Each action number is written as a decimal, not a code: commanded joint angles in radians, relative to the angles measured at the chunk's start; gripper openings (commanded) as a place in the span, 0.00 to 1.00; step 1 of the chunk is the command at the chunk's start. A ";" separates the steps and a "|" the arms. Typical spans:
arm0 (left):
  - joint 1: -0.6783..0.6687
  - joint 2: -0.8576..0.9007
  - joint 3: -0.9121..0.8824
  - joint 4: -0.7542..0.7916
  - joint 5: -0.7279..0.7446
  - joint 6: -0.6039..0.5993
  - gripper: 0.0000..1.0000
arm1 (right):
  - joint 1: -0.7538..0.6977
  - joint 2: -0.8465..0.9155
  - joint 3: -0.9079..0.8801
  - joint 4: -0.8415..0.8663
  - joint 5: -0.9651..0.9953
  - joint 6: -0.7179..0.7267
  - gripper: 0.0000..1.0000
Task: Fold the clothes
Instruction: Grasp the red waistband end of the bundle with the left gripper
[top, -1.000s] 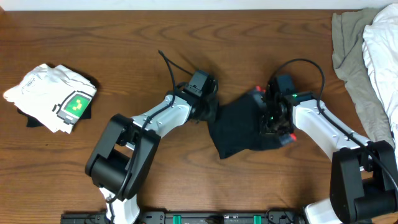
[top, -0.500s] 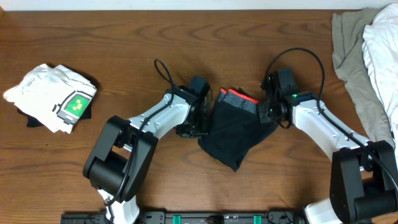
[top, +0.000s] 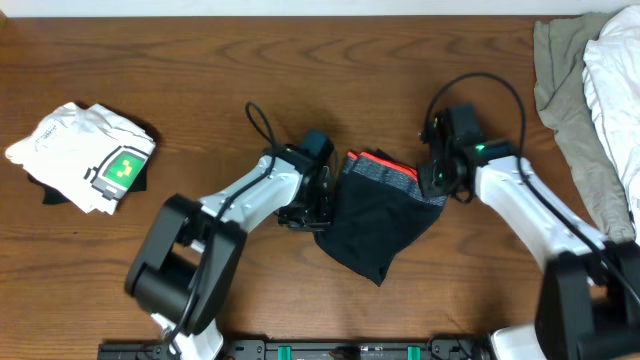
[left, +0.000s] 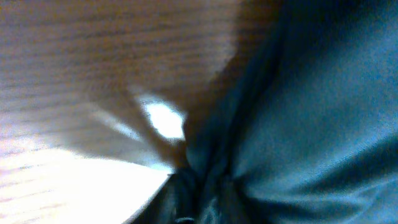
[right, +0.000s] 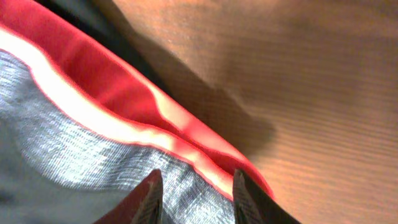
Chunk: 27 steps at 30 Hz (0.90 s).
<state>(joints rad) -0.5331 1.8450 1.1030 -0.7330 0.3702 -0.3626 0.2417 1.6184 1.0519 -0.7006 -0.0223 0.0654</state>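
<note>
Trousers (top: 380, 215) are lying crumpled on the table (top: 200, 80), with the grey waistband (top: 385, 172) and its red edge showing at the far side. The left gripper (top: 315, 205) is sitting at the left edge of the trousers. Its wrist view is giving only a blur of dark cloth and table, so I cannot tell if it is clenched or released. The right gripper (right: 199, 198) is hanging over the right end of the waistband, fingers standing apart, released. A white shirt (top: 85, 155) is lying well left of the trousers, and a heap of garments (top: 590, 90) well right.

Perhaps a lab: robot arms (top: 250, 195), wooden table (top: 200, 60)
</note>
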 joint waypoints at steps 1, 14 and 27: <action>0.000 -0.083 -0.004 0.014 -0.043 0.104 0.74 | 0.008 -0.124 0.094 -0.061 0.002 -0.015 0.36; 0.000 -0.085 -0.004 0.316 -0.085 0.306 0.98 | 0.008 -0.113 -0.006 -0.126 -0.138 -0.007 0.33; 0.001 0.050 -0.004 0.598 -0.007 0.332 0.98 | 0.008 -0.064 -0.054 -0.111 -0.166 -0.007 0.32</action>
<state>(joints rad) -0.5331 1.8679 1.1000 -0.1524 0.3416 -0.0494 0.2417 1.5494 1.0023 -0.8154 -0.1715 0.0631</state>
